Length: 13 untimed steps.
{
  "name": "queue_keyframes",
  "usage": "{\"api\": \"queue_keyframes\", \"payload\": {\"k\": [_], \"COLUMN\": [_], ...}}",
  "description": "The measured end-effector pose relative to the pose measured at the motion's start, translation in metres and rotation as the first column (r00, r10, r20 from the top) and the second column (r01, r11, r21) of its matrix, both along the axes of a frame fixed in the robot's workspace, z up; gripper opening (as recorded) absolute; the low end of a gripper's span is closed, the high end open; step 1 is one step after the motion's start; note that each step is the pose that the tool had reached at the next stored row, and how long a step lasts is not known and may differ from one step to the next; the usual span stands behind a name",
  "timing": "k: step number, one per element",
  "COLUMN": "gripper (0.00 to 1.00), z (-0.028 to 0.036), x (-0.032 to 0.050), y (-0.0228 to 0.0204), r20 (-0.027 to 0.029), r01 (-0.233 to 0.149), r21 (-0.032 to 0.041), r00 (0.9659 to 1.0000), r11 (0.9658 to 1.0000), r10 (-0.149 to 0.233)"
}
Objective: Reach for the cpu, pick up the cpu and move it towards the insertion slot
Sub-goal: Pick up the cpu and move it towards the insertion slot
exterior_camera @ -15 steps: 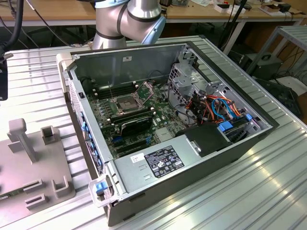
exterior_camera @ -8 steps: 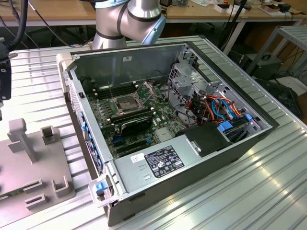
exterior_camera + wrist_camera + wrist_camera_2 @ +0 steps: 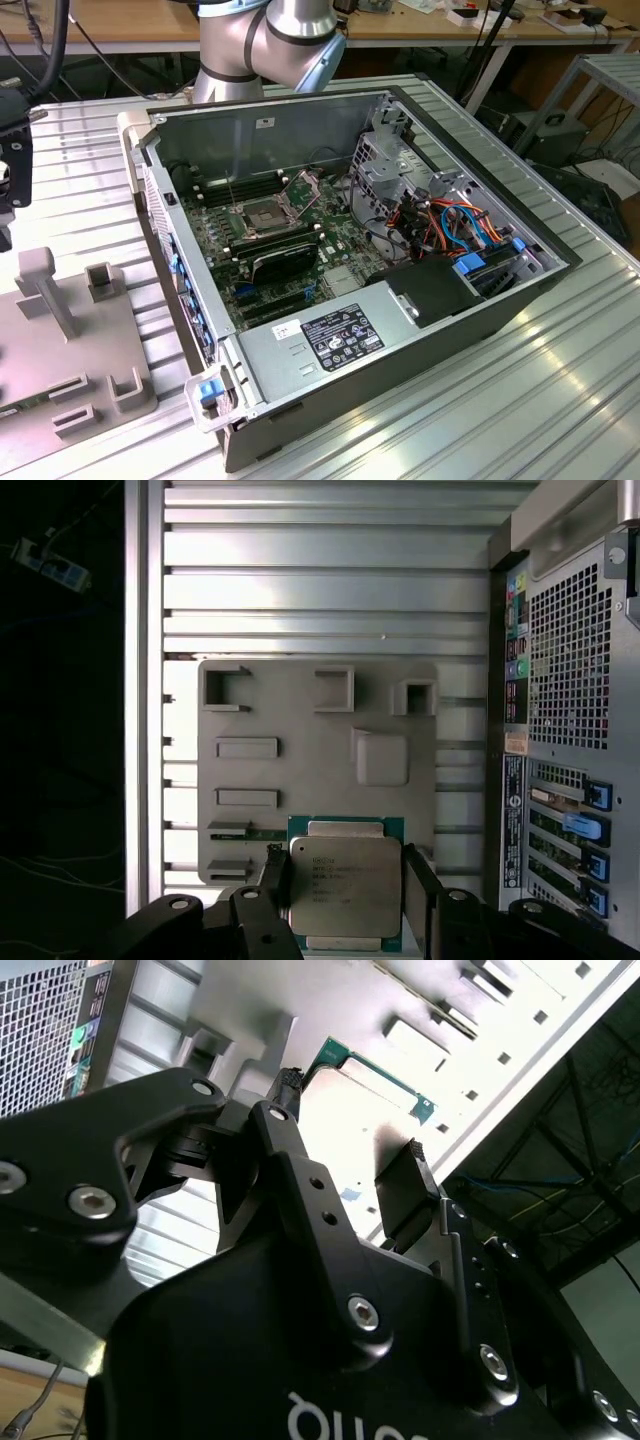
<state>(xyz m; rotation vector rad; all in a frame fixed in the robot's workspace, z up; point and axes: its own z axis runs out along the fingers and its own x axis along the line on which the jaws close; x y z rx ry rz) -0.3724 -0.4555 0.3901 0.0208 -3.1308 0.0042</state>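
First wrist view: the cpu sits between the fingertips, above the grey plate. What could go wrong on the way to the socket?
1. The gripper appears to hold the thin square silvery-beige cpu by two opposite edges only, so it might slip or tilt in transit.
2. The silver-framed square socket lies inside the open grey metal computer case, with the hinged metal bracket standing up beside it. A low approach could clip the case wall or the bracket.

One cpu [image 3: 345, 885], one gripper [image 3: 345, 872] with two fingers [image 3: 277, 875], and one robot arm [image 3: 262, 45]. One open computer case [image 3: 260, 125] holds one insertion slot [image 3: 258, 215]. At the case's eight o'clock in the exterior view lies one grey fixture plate [image 3: 40, 350], bearing two flat bars [image 3: 247, 747].
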Motion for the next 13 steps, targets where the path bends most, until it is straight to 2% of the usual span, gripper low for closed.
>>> {"api": "queue_keyframes", "payload": {"k": [13], "gripper": [0.55], "z": [0.0], "x": [0.0082], "y": [0.0], "r20": [0.0], "r01": [0.0], "r21": [-0.0001], "r00": [1.0], "r11": [1.0], "r10": [0.0]}}
